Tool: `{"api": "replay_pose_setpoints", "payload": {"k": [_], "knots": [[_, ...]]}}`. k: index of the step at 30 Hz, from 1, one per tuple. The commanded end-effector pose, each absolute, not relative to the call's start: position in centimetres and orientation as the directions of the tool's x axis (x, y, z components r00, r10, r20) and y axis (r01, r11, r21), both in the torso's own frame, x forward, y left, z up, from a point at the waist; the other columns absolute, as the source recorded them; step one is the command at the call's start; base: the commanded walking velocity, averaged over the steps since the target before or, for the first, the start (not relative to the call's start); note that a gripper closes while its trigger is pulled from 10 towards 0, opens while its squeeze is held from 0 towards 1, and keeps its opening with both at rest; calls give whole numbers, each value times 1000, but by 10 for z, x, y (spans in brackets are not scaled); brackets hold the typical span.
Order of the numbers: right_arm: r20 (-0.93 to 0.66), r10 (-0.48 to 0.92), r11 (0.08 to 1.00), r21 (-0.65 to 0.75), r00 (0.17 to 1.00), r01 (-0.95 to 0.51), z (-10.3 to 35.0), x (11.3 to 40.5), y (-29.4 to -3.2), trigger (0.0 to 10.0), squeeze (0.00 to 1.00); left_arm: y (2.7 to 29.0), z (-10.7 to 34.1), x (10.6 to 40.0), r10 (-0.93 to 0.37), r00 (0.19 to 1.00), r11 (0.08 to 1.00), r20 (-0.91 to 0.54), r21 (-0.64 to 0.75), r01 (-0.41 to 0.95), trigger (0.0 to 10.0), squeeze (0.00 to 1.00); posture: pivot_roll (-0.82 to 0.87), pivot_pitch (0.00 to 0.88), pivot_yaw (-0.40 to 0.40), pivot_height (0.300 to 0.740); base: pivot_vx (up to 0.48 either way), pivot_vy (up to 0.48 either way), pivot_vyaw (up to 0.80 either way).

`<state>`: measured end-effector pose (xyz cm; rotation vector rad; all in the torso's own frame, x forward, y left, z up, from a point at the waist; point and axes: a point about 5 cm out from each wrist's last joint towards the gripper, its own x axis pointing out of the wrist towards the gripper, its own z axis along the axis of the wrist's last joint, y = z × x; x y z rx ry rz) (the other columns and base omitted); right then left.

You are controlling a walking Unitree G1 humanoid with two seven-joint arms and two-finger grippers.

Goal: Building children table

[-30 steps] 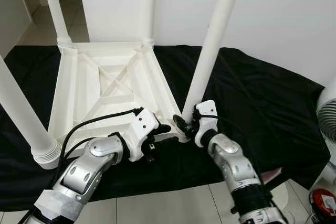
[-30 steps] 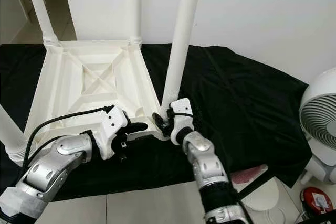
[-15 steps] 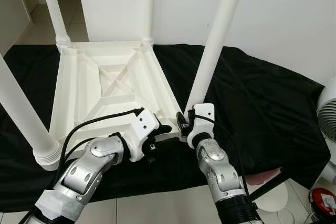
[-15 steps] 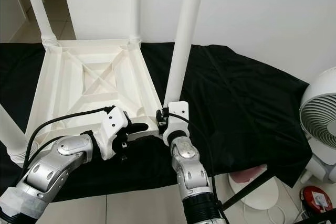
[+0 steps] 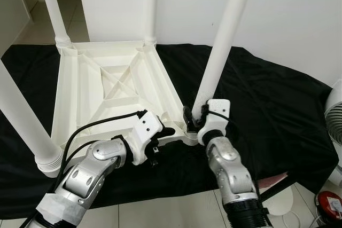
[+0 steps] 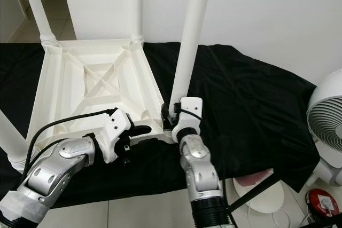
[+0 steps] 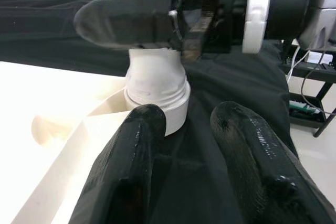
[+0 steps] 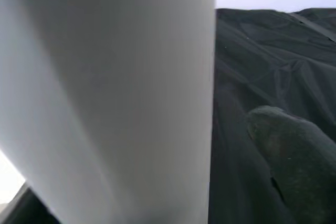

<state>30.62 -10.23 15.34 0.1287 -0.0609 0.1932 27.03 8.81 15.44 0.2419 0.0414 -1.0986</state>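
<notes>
Nearest the camera, the left gripper (image 5: pixel 166 136) lies low over the black cloth (image 5: pixel 267 105), its two fingers (image 7: pixel 131 171) spread apart with nothing between them, tips pointing at the near corner of the upside-down white table (image 5: pixel 107 86). Just ahead of those tips stands the ribbed foot of a white leg (image 5: pixel 222 46), seated in that corner's socket. The right gripper (image 5: pixel 193 121) is open around this leg just above the socket, one finger on each side of the tube, and the leg leans slightly away to the right. Beyond both grippers the ribbed underside of the table spreads out, with three more legs upright at its other corners. Well off to the right stands a white fan (image 6: pixel 327 118)
</notes>
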Motion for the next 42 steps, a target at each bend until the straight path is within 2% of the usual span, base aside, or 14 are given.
{"api": "replay_pose_setpoints", "payload": {"k": [1, 2, 6, 11, 16, 23, 29, 30, 32, 33, 42], "knots": [[65, 211, 968, 124, 975, -218, 152, 304, -103, 10000, 1000, 84, 153, 266, -894, 417, 390, -162, 175, 904, 10000, 0, 52, 18, -90, 740, 0, 0, 0], [55, 259, 960, 97, 964, -264, 149, 301, -108, 10000, 0, 84, 153, 266, -895, 415, 388, -162, 175, 905, 10000, 0, 48, 15, -89, 740, 0, 0, 0], [38, 363, 931, 33, 931, -364, 143, 295, -118, 10000, 0, 83, 153, 266, -898, 410, 382, -163, 175, 907, 10000, 0, 46, 12, -88, 740, 0, 0, 0], [36, 425, 905, -17, 905, -424, 143, 294, -124, 10000, 0, 83, 153, 267, -899, 406, 379, -164, 175, 909, 10000, 0, 41, 10, -83, 740, 0, 0, 0], [-8, 557, 824, -126, 831, -553, 142, 301, -140, 10000, 0, 84, 154, 268, -901, 402, 373, -165, 179, 910, 10000, 0, 43, 4, -76, 740, 0, 0, 0], [-36, 605, 782, -162, 795, -602, 142, 309, -143, 10000, 0, 85, 155, 268, -901, 400, 371, -167, 183, 911, 10000, 0, 47, 1, -73, 740, 0, 0, 0], [-86, 682, 708, -174, 727, -685, 137, 322, -137, 10000, 0, 85, 156, 269, -900, 403, 373, -167, 184, 909, 10000, 0, 50, 6, -71, 740, 0, 0, 0], [-95, 691, 700, -162, 717, -696, 134, 324, -135, 2902, 0, 85, 156, 269, -899, 404, 374, -167, 185, 909, 10000, 0, 50, 6, -71, 740, 0, 0, 0], [-102, 696, 695, -154, 710, -703, 133, 325, -134, 2902, 0, 85, 156, 269, -899, 404, 374, -167, 185, 909, 10000, 0, 50, 6, -71, 740, 0, 0, 0], [-106, 703, 688, -148, 703, -711, 131, 326, -131, 0, 0, 85, 156, 269, -899, 406, 376, -166, 186, 908, 10000, 0, 56, 11, -72, 740, 0, 0, 0], [-110, 728, 666, -121, 677, -736, 124, 331, -127, 0, 0, 87, 157, 269, -894, 416, 386, -165, 183, 904, 10000, 0, 66, 28, -79, 740, 0, 0, 0]]}}
